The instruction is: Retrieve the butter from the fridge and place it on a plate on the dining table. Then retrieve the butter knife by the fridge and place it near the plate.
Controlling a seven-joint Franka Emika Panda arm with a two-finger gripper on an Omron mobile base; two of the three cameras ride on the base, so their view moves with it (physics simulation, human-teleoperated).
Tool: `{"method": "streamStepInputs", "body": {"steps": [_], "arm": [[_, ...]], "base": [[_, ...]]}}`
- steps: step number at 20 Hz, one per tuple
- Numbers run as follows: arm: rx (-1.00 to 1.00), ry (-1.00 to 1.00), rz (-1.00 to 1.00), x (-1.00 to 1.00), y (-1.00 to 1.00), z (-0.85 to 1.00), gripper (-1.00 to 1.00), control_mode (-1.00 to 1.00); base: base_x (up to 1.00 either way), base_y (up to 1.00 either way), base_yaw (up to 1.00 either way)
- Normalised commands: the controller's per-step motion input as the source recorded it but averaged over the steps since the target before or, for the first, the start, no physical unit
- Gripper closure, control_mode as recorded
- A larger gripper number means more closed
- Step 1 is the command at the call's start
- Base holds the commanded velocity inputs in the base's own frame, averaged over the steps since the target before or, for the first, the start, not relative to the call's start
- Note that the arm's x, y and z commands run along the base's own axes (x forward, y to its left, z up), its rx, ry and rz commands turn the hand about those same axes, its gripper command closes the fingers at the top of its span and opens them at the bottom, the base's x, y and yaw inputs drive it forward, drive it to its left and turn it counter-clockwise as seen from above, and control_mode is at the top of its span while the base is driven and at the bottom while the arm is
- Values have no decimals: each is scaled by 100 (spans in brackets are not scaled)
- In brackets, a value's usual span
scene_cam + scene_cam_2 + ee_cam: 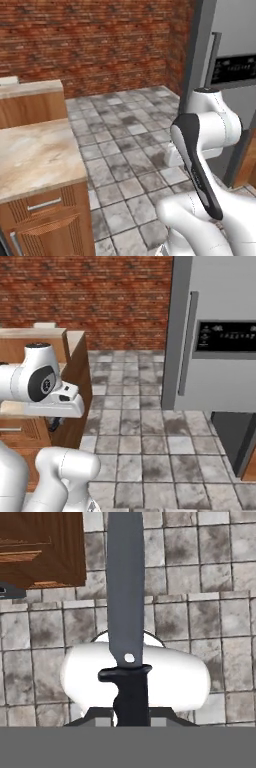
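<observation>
A red-brown brick wall (95,40) closes the far side of the room and turns a corner toward the right in the left base view. The floor (125,150) is laid in square grey stone tiles, mottled with darker patches and set in dark grout lines. On the left stands a wooden cabinet (47,220) with a slatted front, a metal drawer pull and a beige marbled worktop (35,155). Behind it sits a second wooden unit (30,105) with a similar pale top. The light is even and soft, casting only faint shadows on the tiles.
</observation>
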Motion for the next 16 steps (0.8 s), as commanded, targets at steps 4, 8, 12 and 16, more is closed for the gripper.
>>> {"method": "streamStepInputs", "body": {"steps": [4, 8, 12, 16], "arm": [[0, 0, 0, 0, 0, 0, 100, 100], [0, 0, 0, 0, 0, 0, 100, 100], [0, 0, 0, 0, 0, 0, 100, 100], [0, 0, 0, 0, 0, 0, 100, 100]], "base": [[39, 53, 13], [59, 12, 19], [79, -9, 26], [22, -14, 9]]}}
